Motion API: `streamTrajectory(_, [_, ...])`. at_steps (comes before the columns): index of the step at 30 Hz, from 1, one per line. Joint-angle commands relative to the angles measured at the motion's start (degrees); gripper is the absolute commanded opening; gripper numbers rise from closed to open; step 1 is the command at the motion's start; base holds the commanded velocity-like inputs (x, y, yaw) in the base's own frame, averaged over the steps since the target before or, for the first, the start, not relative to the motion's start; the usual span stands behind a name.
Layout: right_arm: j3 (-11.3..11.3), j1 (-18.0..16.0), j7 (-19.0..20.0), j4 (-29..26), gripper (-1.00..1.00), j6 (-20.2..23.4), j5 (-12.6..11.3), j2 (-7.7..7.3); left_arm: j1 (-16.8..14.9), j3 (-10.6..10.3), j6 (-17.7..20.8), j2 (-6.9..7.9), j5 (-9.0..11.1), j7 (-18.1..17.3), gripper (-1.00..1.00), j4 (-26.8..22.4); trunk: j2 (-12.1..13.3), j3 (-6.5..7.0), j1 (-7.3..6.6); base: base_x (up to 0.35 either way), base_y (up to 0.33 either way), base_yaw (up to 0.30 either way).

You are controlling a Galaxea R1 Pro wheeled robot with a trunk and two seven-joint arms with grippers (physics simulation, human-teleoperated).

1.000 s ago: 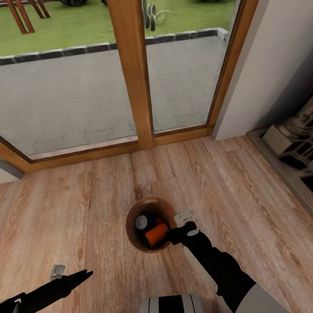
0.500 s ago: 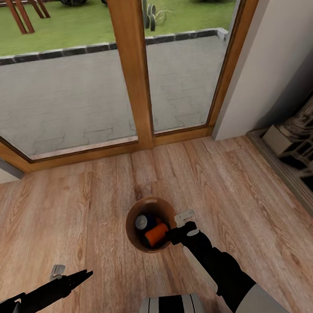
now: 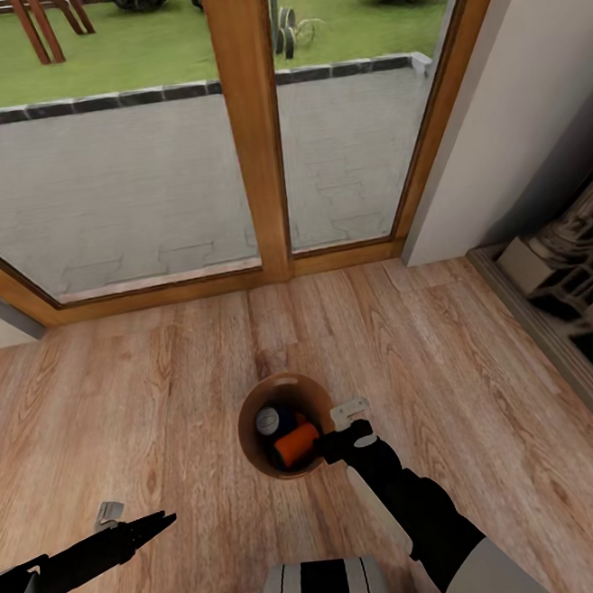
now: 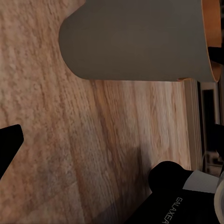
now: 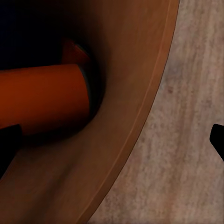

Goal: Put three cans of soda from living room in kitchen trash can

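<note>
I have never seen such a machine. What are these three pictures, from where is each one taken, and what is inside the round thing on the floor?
This is a simulated two-armed robot. The head view looks down from its head at a wooden floor before glass doors. There stands a round trash bin, brown inside. In it lie soda cans: an orange can and a dark blue can with a silver top; a third is hard to make out. The right gripper sits at the bin's rim, jaws apart, holding nothing. The left gripper hangs low over the floor, apart from the bin. Each of the other two pictures comes from a camera near one gripper.

Brown-lined bin (image 3: 251, 410) holds orange can (image 3: 297, 443).
</note>
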Motion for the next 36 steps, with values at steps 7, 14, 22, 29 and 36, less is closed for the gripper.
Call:
streamTrajectory(7, [0.0,0.0,0.0,0.0,1.0,0.0,0.0,0.01,0.0,0.06,0.0,0.0,0.0,0.0,1.0,0.0,0.0,0.0,0.0,-0.004,0.0,0.0])
streamTrajectory(14, [0.0,0.0,0.0,0.0,1.0,0.0,-0.02,0.04,0.0,0.07,0.0,0.0,0.0,0.0,1.0,0.0,0.0,0.0,0.0,-0.139,0.0,0.0])
streamTrajectory(22, [0.0,0.0,0.0,0.0,1.0,0.0,-0.02,0.05,0.0,0.07,0.0,0.0,0.0,0.0,1.0,0.0,0.0,0.0,0.0,-0.13,0.0,0.0])
streamTrajectory(29, [0.0,0.0,0.0,0.0,1.0,0.0,-0.02,0.06,0.0,0.07,0.0,0.0,0.0,0.0,1.0,0.0,0.0,0.0,0.0,-0.014,0.0,0.0])
streamTrajectory(36, [0.0,0.0,0.0,0.0,1.0,0.0,0.0,0.07,0.0,0.07,0.0,0.0,0.0,0.0,1.0,0.0,0.0,0.0,0.0,-0.002,0.0,0.0])
